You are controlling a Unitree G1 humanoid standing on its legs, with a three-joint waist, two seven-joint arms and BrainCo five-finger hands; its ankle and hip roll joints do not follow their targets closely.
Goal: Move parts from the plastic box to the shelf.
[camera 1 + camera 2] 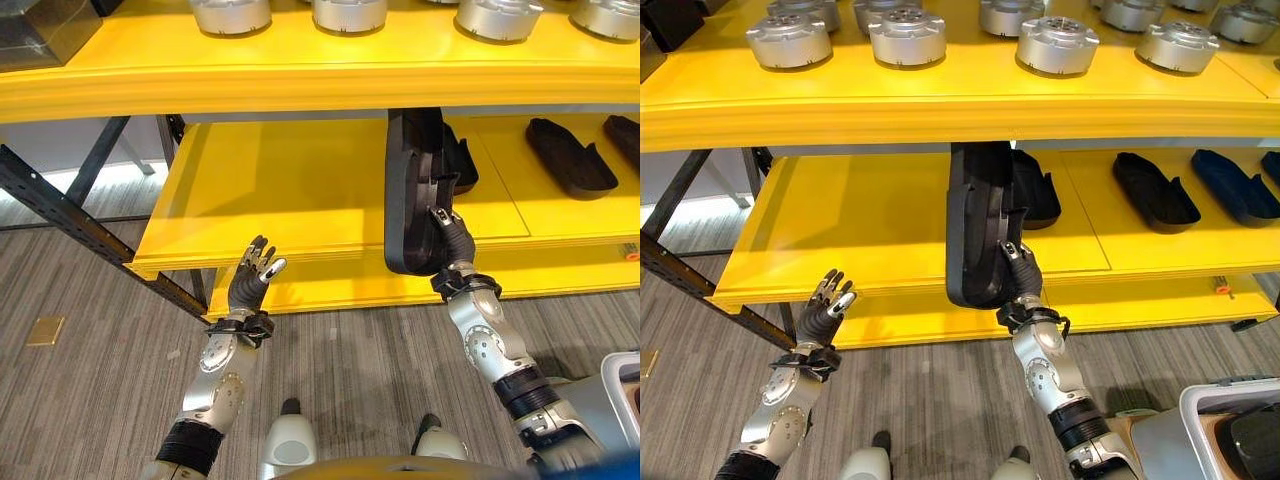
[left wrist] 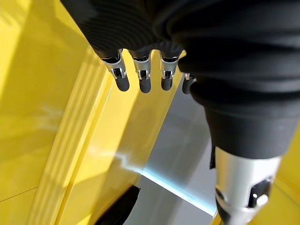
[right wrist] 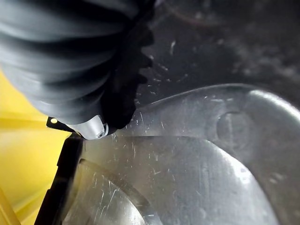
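A long black moulded part (image 1: 410,200) is held in the air at the front of the middle yellow shelf (image 1: 280,200), tilted slightly. My right hand (image 1: 455,250) is shut on its lower end, fingers curled against its side. In the right wrist view the part's scratched dark surface (image 3: 211,164) lies right against the hand. My left hand (image 1: 252,275) is open and holds nothing, raised just before the shelf's front edge, left of the part. Its straight fingers (image 2: 140,79) point along the yellow shelf. The plastic box (image 1: 1205,400), white-rimmed with a dark part inside, sits low at the right.
Another black part (image 1: 1035,190) lies just behind the held one, with two more (image 1: 1155,190) and a blue one (image 1: 1235,185) further right. Round silver parts (image 1: 907,35) line the top shelf. A dark diagonal brace (image 1: 60,215) runs at the left.
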